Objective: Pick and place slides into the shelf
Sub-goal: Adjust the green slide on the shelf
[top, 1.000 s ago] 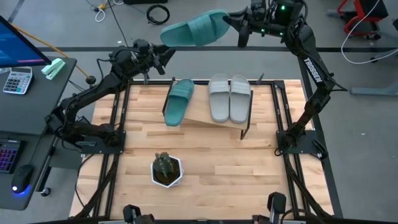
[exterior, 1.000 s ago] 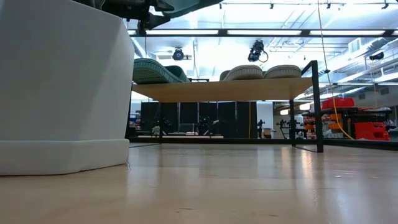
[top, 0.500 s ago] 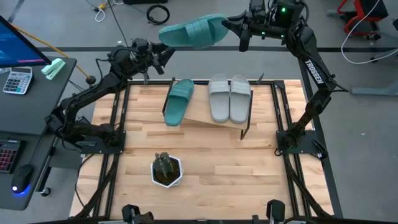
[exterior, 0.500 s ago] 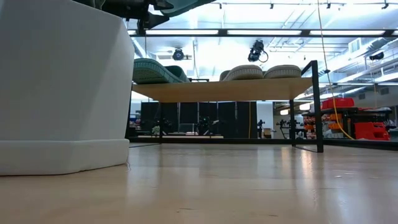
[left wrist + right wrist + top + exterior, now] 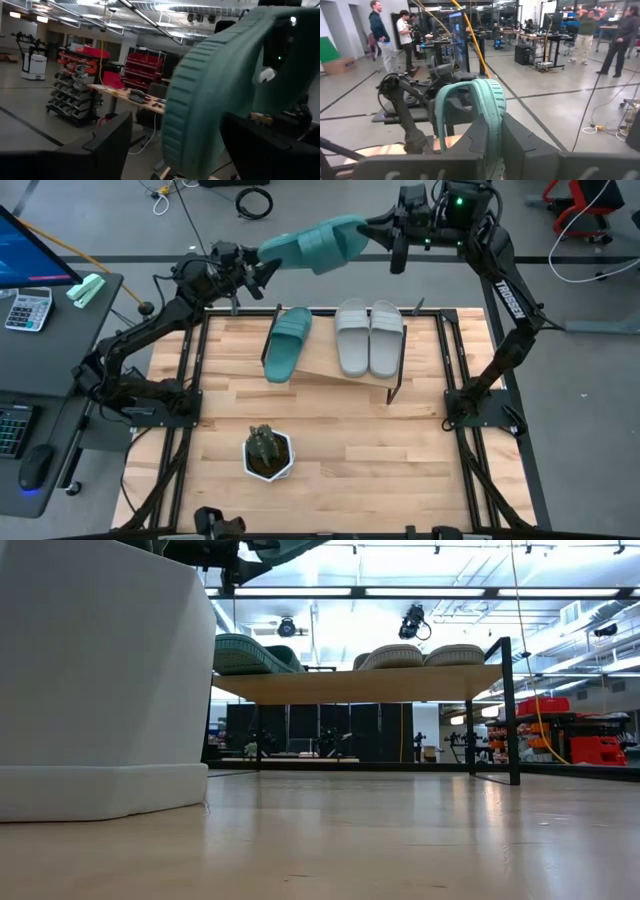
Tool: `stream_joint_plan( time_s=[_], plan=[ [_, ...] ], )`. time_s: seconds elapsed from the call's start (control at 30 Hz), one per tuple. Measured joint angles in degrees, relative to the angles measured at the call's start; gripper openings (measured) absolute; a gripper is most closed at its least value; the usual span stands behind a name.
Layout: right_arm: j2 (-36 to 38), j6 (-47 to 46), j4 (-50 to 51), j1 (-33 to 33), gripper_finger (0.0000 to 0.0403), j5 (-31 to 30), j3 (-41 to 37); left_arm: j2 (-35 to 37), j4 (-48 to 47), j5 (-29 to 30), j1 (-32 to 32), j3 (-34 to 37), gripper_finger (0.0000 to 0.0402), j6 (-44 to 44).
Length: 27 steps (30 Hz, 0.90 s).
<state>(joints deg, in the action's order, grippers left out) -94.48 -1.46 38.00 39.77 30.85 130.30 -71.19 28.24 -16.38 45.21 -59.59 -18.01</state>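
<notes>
One teal slide [image 5: 315,244] hangs in the air beyond the table's far edge, in my right gripper [image 5: 377,230], which is shut on it. Its free end reaches my left gripper [image 5: 267,268], which is open. In the left wrist view the slide [image 5: 215,95] stands between that gripper's two fingers with gaps on both sides. The other teal slide [image 5: 288,343] and the grey pair [image 5: 369,337] lie sole down on the shelf [image 5: 325,370]. The low view shows them on the plank [image 5: 360,686]. My right gripper pinches the teal slide between its two fingers at the end of the sole [image 5: 492,125] beside the ribbed strap [image 5: 470,92]. The fingers [image 5: 520,137] come level from the table's right, along the slide's length. The slide is lifted clear, stretched out toward the left arm.
A small plant in a white pot [image 5: 268,452] stands near the table's near edge and fills the left of the low view [image 5: 100,680]. Black frame rails [image 5: 190,380] run along the table's left and right sides. People [image 5: 380,35] stand in the room behind.
My right gripper has moved the teal slide toward the left gripper, rolling it partly onto its edge. The slide's free end now sits at the left gripper's open fingers.
</notes>
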Motion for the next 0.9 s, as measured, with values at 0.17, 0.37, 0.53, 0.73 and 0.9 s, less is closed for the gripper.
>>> stream_joint_plan(
  time_s=[0.17,0.37,0.53,0.73,0.9],
  plan=[
    [0.33,0.08,0.53,-0.35,0.0034,-0.33,0.02,-0.01,1.06,-0.05,-0.04,0.00,0.0296,-0.76],
    [0.33,1.46,-0.25,-0.35,0.0034,-1.26,0.04,-0.01,1.82,-3.24,-0.41,0.00,0.0274,-0.90],
    [0.33,1.11,-0.15,-0.35,0.0034,-1.36,0.04,-0.03,3.23,-3.39,-1.38,0.00,0.0173,0.50],
    [0.44,0.99,-0.09,-0.24,0.0034,-2.26,0.15,-0.05,5.00,-3.98,-1.84,0.00,0.0074,3.25],
    [0.44,0.09,0.89,-0.26,0.0067,-1.59,0.15,-0.07,4.86,-5.24,-1.68,0.00,0.0074,3.14]
  ],
)
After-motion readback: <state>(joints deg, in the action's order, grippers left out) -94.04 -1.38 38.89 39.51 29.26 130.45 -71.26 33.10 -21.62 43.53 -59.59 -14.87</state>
